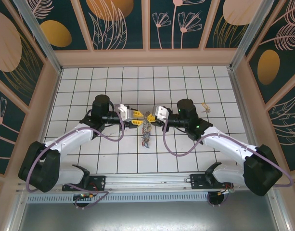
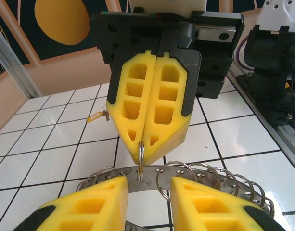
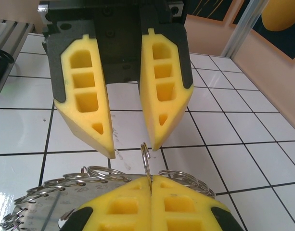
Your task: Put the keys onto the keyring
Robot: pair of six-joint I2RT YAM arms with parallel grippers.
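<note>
- The left end effector point(image 1: 135, 119) is pointing right over the middle of the table point(image 1: 113, 159) with its fingers point(image 3: 84, 101) spread. The small split ring point(image 2: 141, 168) is standing in the gap between them. Judged best practice: centre the gap on the ring's wire, then close squarely on its lower half so the wire is not twisting out of the grip.
- The keyring point(image 3: 41, 216), a flat grey band carrying a row of split rings, is hanging just beneath and between the two end effectors. The bunch of keys point(image 1: 146, 132) is trailing from it toward the near side.
- The right end effector point(image 2: 144, 154) is pressing its fingers together on the top of that split ring, holding it upright. A firm, unmoving pinch here is likely giving the left side a stable target.
- A loose key point(image 1: 204, 108) with a yellow tag is lying well apart at the far right, apparently not yet threaded.
</note>
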